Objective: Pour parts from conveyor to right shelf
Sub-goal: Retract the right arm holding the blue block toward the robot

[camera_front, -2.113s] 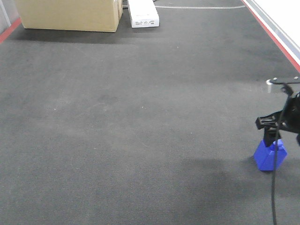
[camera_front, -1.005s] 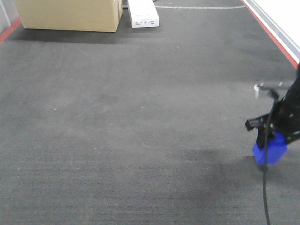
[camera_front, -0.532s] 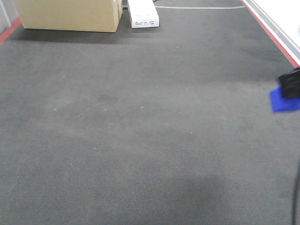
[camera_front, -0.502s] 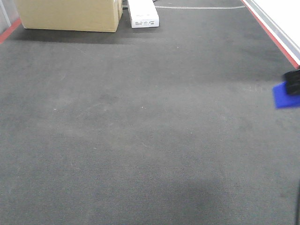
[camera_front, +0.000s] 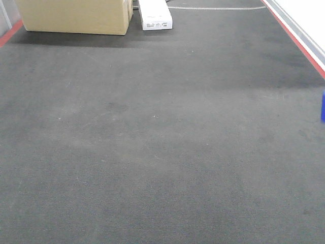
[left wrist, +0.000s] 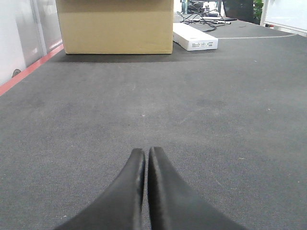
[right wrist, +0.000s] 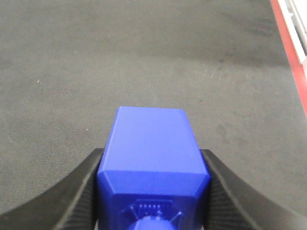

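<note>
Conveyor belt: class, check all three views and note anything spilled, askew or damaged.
Nothing stands out. The blue part sits squarely in the right gripper, and the belt shows no spills or damage.

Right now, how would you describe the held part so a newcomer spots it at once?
Start from the wide dark grey belt with red edges. Near its right edge, the right arm's fingers clamp a small bright blue block. It is the only blue thing; the tan cardboard box and white box sit at the belt's far end.
</note>
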Controlling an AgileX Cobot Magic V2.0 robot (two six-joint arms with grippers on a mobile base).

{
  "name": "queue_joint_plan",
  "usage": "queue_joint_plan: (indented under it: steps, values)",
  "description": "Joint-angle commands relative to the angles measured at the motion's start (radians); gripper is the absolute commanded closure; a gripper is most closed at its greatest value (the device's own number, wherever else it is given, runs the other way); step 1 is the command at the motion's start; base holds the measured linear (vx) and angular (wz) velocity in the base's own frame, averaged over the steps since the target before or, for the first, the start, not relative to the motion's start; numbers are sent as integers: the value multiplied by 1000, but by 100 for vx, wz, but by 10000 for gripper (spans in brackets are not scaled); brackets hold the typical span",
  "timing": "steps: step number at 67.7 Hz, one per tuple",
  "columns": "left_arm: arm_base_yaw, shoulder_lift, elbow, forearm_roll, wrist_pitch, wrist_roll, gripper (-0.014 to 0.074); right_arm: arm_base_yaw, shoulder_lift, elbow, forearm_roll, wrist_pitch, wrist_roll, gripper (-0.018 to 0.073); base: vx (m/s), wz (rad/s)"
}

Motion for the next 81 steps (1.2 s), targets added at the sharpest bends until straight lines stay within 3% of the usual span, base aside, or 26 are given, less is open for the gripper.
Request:
queue_joint_plan:
  steps: [1,24,35,81]
  values:
    - [-5,-5,-19,-1,-71,-7,603,-2,-108,98,37,-177,-11,564,0,0]
    - [-5,-5,-19,-1,-71,-7,603,-1,-430,477,156,-418,-52,564,0,0]
    - [-5,-5,-19,-1,-71,-7,603,-1,-550,554,176,-561,-56,564,0,0]
    - [-5,-5,-19,-1,-71,-7,603,-1,-581,576,163,-573,-55,564,0,0]
